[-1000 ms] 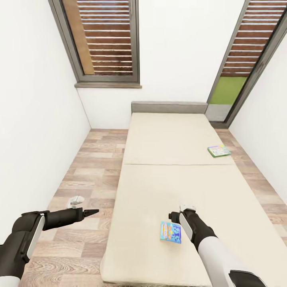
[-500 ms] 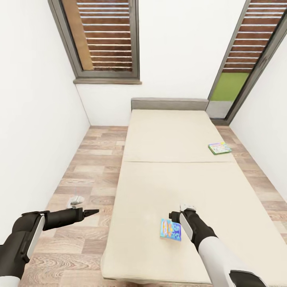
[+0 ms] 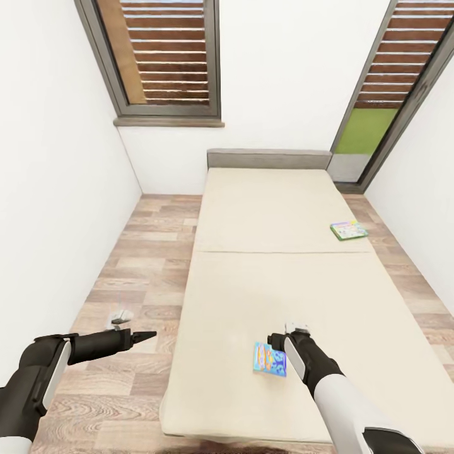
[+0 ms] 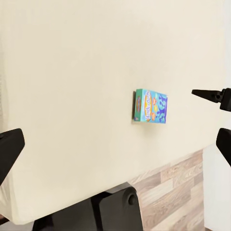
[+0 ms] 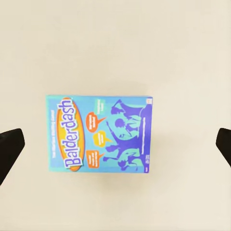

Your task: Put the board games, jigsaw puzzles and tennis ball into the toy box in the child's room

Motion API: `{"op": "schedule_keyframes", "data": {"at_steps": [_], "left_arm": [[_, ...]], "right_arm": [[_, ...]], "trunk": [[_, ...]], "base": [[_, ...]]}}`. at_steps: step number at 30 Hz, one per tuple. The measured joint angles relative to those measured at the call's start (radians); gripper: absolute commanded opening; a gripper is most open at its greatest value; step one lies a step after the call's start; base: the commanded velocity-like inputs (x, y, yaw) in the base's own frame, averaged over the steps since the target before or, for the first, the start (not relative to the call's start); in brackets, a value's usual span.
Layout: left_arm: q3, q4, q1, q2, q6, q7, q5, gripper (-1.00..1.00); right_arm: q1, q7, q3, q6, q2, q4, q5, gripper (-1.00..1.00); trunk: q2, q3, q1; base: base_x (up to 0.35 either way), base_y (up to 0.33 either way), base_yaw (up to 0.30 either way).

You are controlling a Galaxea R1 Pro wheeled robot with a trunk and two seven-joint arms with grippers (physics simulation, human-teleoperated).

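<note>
In a narrow white-walled room, the bed (image 3: pixel 277 252) fills the middle and right, its beige mattress running from the near edge to a grey headboard (image 3: pixel 269 158) at the far wall. Wood-plank floor (image 3: pixel 135 265) lies along its left side. Two louvred windows stand at the far end, one at the left (image 3: pixel 165 60) and one at the right (image 3: pixel 394 69).

The left arm (image 3: pixel 44 372) reaches over the floor at the near left, its fingertips close to the bed. Its fingers (image 3: pixel 144 335) come to a dark point in the head view; the left wrist view shows the tips spread wide and holding nothing.

The right arm (image 3: pixel 334 391) stretches over the near part of the mattress. Its fingers hang directly above the blue game (image 3: pixel 270 360), a flat box reading Balderdash (image 5: pixel 99 133) that lies flat on the mattress near the foot of the bed (image 4: pixel 151 106). In the right wrist view the dark tips stand wide apart at either side of the box, clear of it and gripping nothing.

A green game (image 3: pixel 348 230) lies flat at the far right edge of the mattress, well apart from the blue one.
</note>
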Motion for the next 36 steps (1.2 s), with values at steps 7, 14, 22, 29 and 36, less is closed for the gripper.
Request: {"op": "schedule_keyframes", "data": {"at_steps": [7, 14, 22, 29, 36], "left_arm": [[-0.001, 0.0, 0.0, 0.0, -0.002, 0.0, 0.0, 1.0], [0.0, 0.0, 0.001, 0.0, -0.004, 0.0, 0.0, 1.0], [0.0, 0.0, 0.001, 0.0, -0.005, 0.001, 0.0, 1.0], [-0.003, 0.0, 0.001, -0.001, -0.005, 0.002, -0.001, 1.0], [-0.007, 0.0, 0.001, -0.005, -0.006, 0.003, -0.002, 1.0]], "right_arm": [[0.0, 0.0, 0.0, -0.001, 0.0, 0.0, -0.001, 1.0], [0.0, 0.0, -0.001, 0.0, 0.0, -0.001, -0.004, 1.0], [-0.001, -0.001, -0.002, 0.002, 0.002, -0.005, -0.008, 1.0], [-0.003, -0.001, -0.002, 0.001, 0.002, -0.013, -0.008, 1.0], [-0.013, -0.001, -0.001, -0.001, 0.004, -0.025, -0.004, 1.0]], "trunk": [[0.0, -0.012, 0.0], [0.0, -0.023, 0.0], [0.0, -0.037, 0.0], [0.0, -0.048, 0.0], [0.0, -0.06, 0.0]], "base": [[0.0, 0.0, 0.0], [0.0, 0.0, 0.0], [0.0, 0.0, 0.0], [0.0, 0.0, 0.0], [0.0, 0.0, 0.0]]}}
